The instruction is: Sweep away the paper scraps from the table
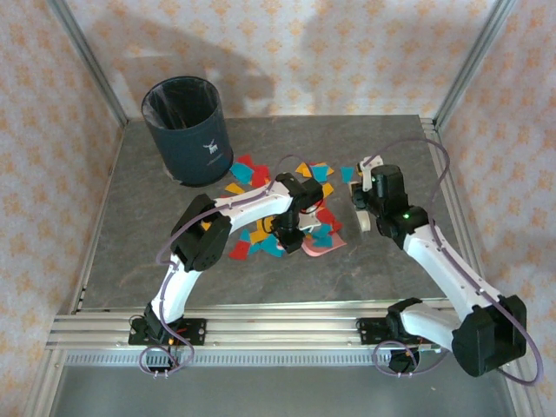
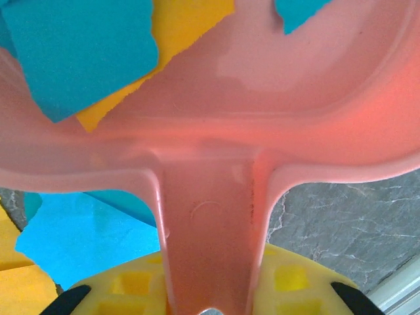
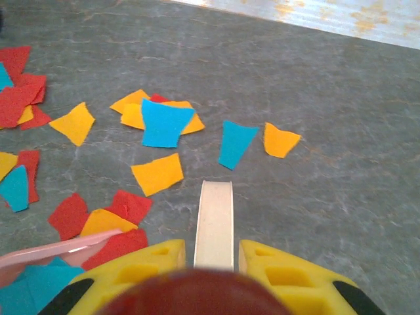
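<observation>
Left gripper, its yellow fingers clamped on the handle of a pink dustpan, holds the pan low on the dark grey table, apparently so pieces can slide in. Blue and orange pieces rest on its pink surface. The right gripper is closed on a cream flat strip, probably the sweeper, which points toward the paper scraps. Red, orange and blue scraps lie scattered across the table's middle, around the pan, with a dark round bin standing at the far left.
</observation>
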### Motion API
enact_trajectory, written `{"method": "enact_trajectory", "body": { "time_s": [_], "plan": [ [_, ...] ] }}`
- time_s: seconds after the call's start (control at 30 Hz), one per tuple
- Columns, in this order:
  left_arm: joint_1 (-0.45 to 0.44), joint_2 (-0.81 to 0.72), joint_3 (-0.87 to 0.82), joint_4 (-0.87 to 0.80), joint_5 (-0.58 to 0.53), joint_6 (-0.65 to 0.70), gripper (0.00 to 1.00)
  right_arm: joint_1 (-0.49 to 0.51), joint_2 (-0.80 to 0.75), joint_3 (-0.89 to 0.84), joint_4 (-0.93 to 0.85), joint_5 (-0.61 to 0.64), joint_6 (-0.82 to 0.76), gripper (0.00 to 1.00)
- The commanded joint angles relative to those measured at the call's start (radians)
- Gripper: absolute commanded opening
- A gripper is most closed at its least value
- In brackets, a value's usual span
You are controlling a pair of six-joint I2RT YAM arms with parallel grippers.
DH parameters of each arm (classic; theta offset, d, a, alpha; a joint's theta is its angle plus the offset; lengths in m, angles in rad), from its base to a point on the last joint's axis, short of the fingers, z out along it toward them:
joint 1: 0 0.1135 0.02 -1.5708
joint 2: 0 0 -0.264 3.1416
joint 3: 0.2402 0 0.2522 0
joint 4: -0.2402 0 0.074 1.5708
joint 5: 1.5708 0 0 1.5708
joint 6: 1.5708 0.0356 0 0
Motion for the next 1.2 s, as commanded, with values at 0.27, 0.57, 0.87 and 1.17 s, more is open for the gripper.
{"method": "enact_trajectory", "body": {
  "time_s": [0.27, 0.57, 0.87, 1.17],
  "plan": [
    [0.001, 0.0, -0.012, -0.031, 0.017, 0.011, 0.0, 0.005, 0.06, -0.023, 0.052, -0.173, -0.124, 0.0],
    [0.001, 0.003, -0.007, -0.026, 0.02, 0.008, 0.0, 0.022, 0.035, -0.057, -0.018, -0.266, -0.093, 0.0],
    [0.0, 0.009, 0.004, -0.02, 0.01, 0.003, 0.0, 0.047, -0.028, -0.032, -0.131, -0.284, -0.051, 0.0],
    [0.0, -0.003, 0.003, -0.016, 0.015, 0.005, 0.0, 0.048, -0.113, -0.028, -0.133, -0.221, -0.021, 0.0]
  ]
}}
